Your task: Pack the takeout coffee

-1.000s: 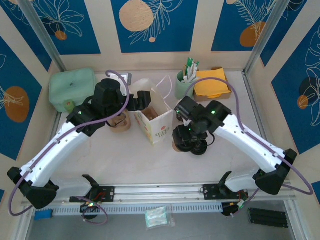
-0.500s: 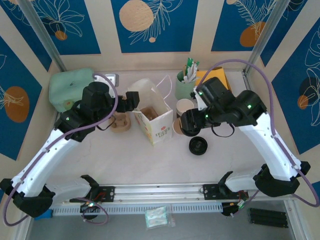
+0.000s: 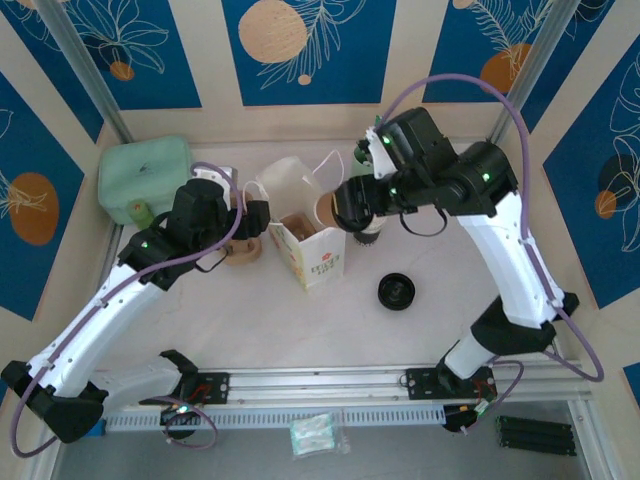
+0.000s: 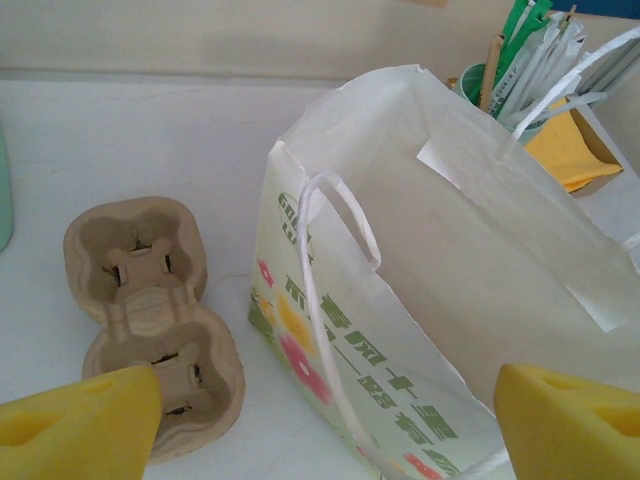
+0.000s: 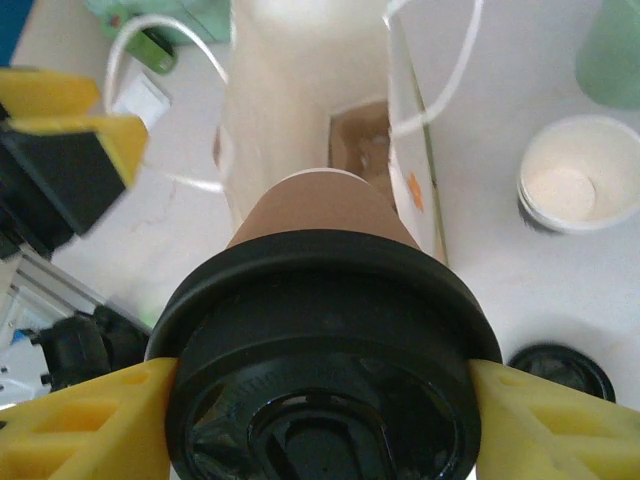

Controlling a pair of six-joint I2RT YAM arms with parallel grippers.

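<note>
Clamped on the takeout coffee (image 5: 320, 215), the right pincer (image 5: 320, 410) is carrying it, tilted, toward the paper bag (image 3: 318, 262), not yet over the opening.

White paper bag (image 3: 318, 258) upright, open; pulp cup carrier (image 4: 150, 310) just beside it; loose black lid (image 3: 397, 291) lies flat, well apart

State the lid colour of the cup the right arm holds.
Black lid on the brown cup; clearest in the right wrist view.
</note>
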